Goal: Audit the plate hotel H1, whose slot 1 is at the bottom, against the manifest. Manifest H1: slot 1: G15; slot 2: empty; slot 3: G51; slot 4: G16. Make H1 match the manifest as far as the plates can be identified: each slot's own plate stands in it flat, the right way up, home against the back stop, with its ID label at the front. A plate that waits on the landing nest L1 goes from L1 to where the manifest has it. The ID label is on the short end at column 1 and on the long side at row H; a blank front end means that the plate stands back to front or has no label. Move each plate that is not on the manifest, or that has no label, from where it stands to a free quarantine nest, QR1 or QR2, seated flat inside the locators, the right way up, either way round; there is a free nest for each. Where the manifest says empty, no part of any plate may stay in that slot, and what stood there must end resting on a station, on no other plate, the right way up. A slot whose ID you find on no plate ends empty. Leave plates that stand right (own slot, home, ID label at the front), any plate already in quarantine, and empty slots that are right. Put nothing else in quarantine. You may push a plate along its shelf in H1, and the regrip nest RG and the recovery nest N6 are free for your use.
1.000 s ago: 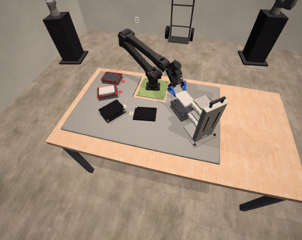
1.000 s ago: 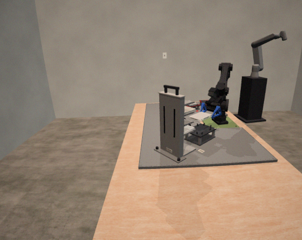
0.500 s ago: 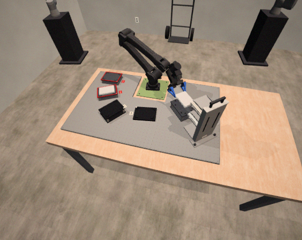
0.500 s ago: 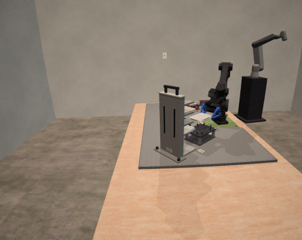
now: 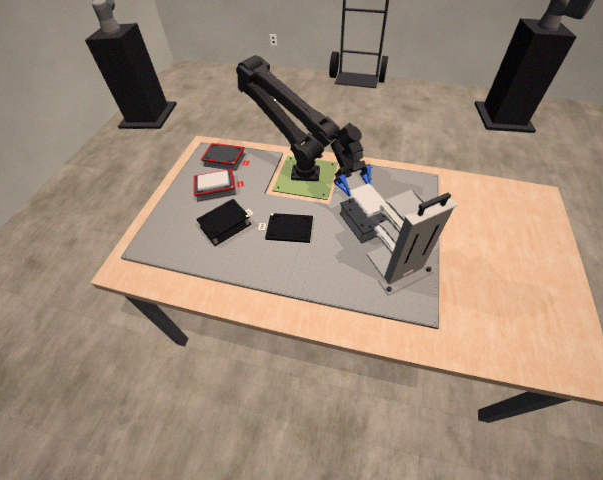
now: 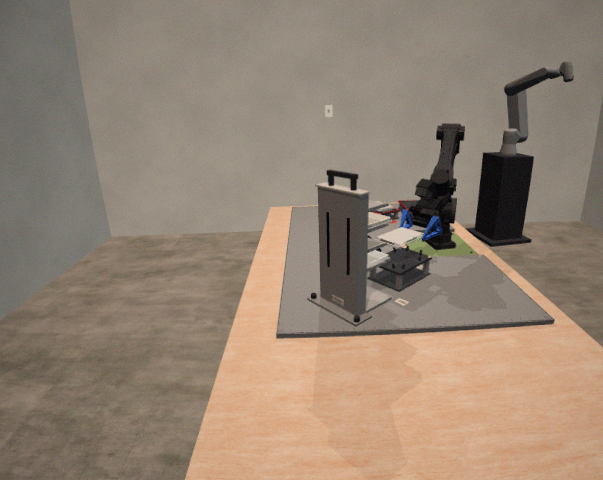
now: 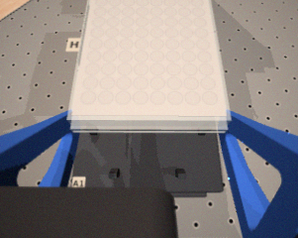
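My gripper (image 7: 149, 118) is shut on the near short end of a white well plate (image 7: 148, 59), one blue finger at each near corner. It holds the plate level above the black landing nest L1 (image 7: 149, 166), in front of the hotel. In the top view the gripper (image 5: 353, 178) and plate (image 5: 367, 198) hang over the nest (image 5: 355, 219). Hotel H1 (image 5: 417, 237) is a grey tower with a black handle, its open front facing the nest. White plates (image 5: 389, 232) show in its lower slots. The exterior view shows the held plate (image 6: 399, 235) and the hotel (image 6: 342, 248). I read no ID on the held plate.
Two red-framed quarantine nests stand at the far left: the back one (image 5: 222, 153) looks dark, the front one (image 5: 214, 181) holds a white plate. Two black nests (image 5: 223, 220) (image 5: 289, 227) lie mid-mat. The arm's base sits on a green pad (image 5: 305, 175).
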Controlling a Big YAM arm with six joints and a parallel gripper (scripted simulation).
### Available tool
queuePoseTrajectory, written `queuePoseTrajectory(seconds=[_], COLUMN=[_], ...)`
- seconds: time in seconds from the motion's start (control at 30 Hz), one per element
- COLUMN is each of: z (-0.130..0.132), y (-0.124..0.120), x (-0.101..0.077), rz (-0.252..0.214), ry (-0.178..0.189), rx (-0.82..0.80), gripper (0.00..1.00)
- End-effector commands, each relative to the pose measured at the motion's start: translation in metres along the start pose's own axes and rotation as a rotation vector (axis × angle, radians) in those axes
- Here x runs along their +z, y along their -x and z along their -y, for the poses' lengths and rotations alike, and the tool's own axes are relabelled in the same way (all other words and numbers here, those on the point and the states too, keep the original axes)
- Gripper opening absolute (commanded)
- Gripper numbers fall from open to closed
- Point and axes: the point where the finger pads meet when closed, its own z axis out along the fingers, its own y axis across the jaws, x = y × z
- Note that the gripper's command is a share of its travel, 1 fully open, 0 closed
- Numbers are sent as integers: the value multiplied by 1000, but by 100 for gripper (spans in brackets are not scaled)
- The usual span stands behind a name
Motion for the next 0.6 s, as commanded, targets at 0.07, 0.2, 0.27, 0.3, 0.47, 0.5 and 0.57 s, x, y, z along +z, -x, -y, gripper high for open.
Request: queuePoseTrajectory(seconds=[0.07,0.2,0.27,0.3,0.47,0.5,0.57], z=[-7,-7,-7,-6,-6,-6,-6], y=[10,9,9,4,4,3,2], x=[0,1,2,3,3,3,4], rz=[33,34,35,29,31,32,29], ry=[16,16,16,14,16,16,15], rx=[17,17,18,15,16,16,15], gripper=[86,86,86,86,86,86,86])
